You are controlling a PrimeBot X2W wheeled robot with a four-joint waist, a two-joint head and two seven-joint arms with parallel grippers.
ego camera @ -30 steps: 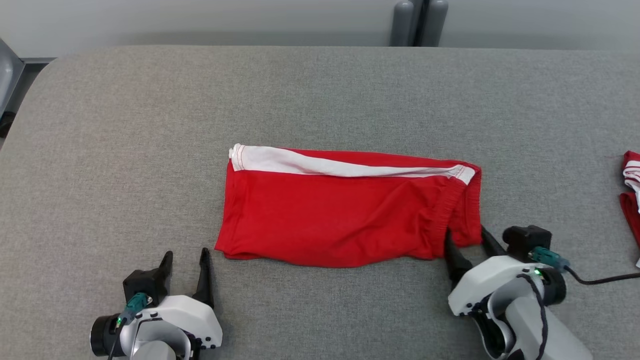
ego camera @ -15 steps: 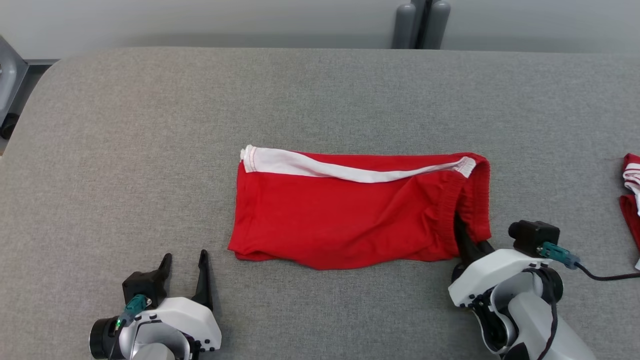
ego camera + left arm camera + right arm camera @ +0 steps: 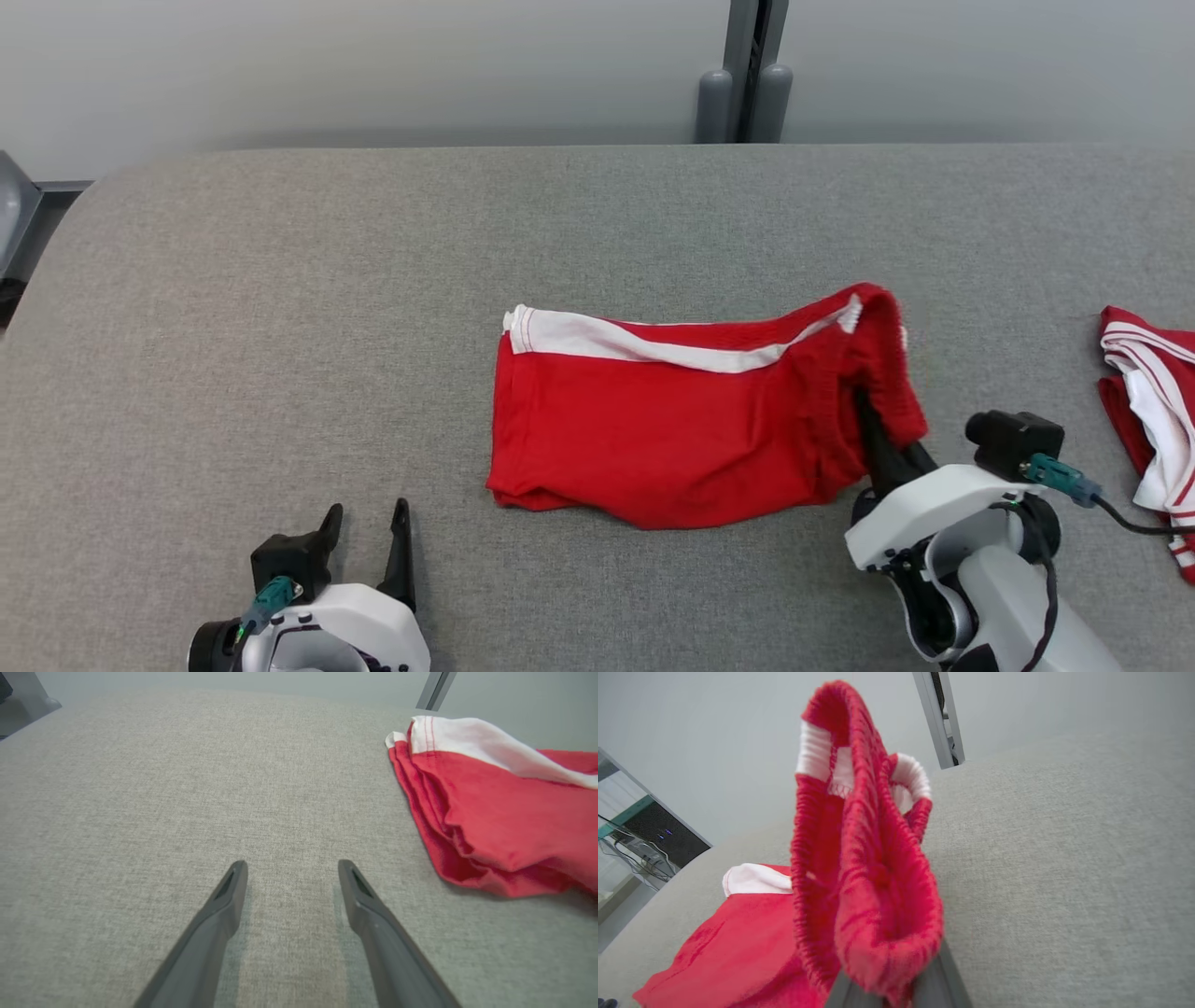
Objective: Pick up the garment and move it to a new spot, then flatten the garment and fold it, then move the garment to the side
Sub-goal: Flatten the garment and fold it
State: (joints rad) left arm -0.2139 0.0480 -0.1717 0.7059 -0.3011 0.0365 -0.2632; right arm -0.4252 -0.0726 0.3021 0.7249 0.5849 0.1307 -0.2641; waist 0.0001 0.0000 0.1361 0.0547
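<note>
Shorts [image 3: 672, 439], red with a white stripe, lie near the middle of the grey table [image 3: 373, 280] in the head view, their right end raised off the surface where the right hand [image 3: 878, 441] pinches the elastic waistband [image 3: 873, 364]; the left hand [image 3: 368, 511] sits near the front edge with fingers spread and nothing between them, and another red-and-white cloth [image 3: 1144, 411] lies at the far right. In the left wrist view the left hand [image 3: 289, 863] is spread over bare table [image 3: 140, 788], the stacked hem layers of the shorts [image 3: 490, 821] off to one side and apart from it. In the right wrist view the gathered waistband [image 3: 864, 858] stands up from the closed fingers [image 3: 945, 980] of the right hand. The shorts look doubled over, but not yet neatly folded, so I judge the step in hand is picking them up and moving them to a new spot; the next move calls for a lift and carry. I see no container on the table
</note>
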